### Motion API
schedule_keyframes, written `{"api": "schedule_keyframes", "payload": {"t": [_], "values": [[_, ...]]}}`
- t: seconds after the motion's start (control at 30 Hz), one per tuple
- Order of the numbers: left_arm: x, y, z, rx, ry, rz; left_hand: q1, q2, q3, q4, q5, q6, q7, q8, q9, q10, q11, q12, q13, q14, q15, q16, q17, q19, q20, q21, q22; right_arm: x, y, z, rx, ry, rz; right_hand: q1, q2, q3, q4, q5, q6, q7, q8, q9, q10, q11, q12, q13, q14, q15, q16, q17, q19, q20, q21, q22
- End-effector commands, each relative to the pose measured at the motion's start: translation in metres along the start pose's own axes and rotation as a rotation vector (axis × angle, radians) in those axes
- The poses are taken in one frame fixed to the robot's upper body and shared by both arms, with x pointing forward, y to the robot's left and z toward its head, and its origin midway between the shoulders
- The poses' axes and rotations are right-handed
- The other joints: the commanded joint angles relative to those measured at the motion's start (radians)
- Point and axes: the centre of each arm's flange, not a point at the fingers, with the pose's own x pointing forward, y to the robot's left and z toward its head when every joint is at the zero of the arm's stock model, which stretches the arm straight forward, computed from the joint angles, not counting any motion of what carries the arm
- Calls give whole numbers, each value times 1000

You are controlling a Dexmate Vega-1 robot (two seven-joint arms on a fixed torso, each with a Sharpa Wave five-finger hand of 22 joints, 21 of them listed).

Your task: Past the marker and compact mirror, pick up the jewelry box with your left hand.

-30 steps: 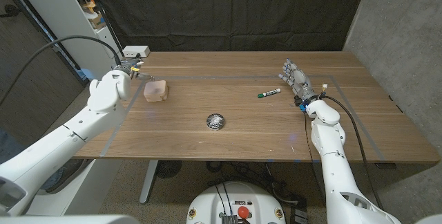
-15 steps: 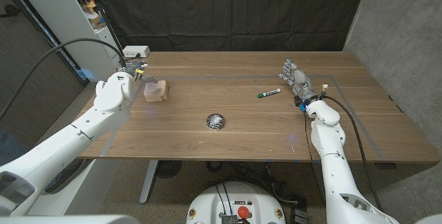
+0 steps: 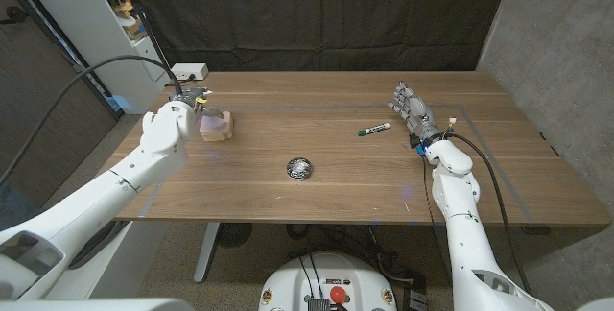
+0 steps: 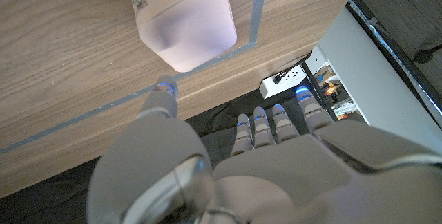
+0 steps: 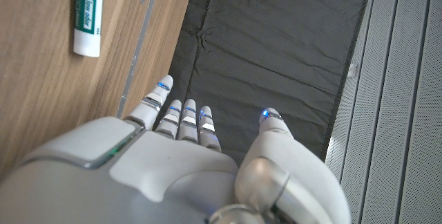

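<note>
From the head view, the jewelry box (image 3: 217, 125) — a pale pink, rounded case — sits on the wooden table (image 3: 336, 191) toward its far left part. The left hand (image 3: 188, 100) hangs just beside the box, on its far left side, and I cannot tell from here whether it touches. The compact mirror (image 3: 299, 167) lies near the table's middle and the marker (image 3: 373, 130) further right, both well apart from the box. The right hand (image 3: 411, 111) stands with fingers apart, holding nothing, near the marker.

In the left wrist view, the left hand (image 4: 262, 162) shows its fingers (image 4: 264, 124) straight and spread, empty, with the thumb reaching toward the jewelry box (image 4: 184, 21) but short of it.

In the right wrist view, the right hand (image 5: 186, 162) is spread and empty, and the marker (image 5: 88, 13) lies on the wood beyond it.

The step in hand looks like the final approach, with the grasp not yet made. The next move calls for bringing thumb and fingers to opposite sides of the box and closing — its smooth rounded corners could let it slip.
</note>
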Motion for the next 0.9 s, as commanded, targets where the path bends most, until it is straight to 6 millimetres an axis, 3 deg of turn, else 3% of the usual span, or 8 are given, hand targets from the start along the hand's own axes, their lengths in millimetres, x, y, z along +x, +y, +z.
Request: {"api": "schedule_keyframes", "payload": {"t": [0.03,0.9], "values": [[4,-8,5,8,19,-50,1,-10,-4,0,8,-16,-1,-4,4,-15,5,-3,3,-11,11,-2,4,1,3,-4,5,3,-2,-1,7,2,1,1,9,6,-5,4,3,-6,5,5,8,-3,-2,3,8,0,5,3,9,5,6,5],[16,-18,19,26,14,-94,-4,-15,-17,4,12,-43,5,-4,4,-43,13,-8,6,-30,23,-3,6,-5,4,-8,6,4,-10,-3,1,8,-3,-1,9,5,-6,3,6,-3,7,5,9,-2,-2,3,9,4,5,3,9,7,5,5]]}}
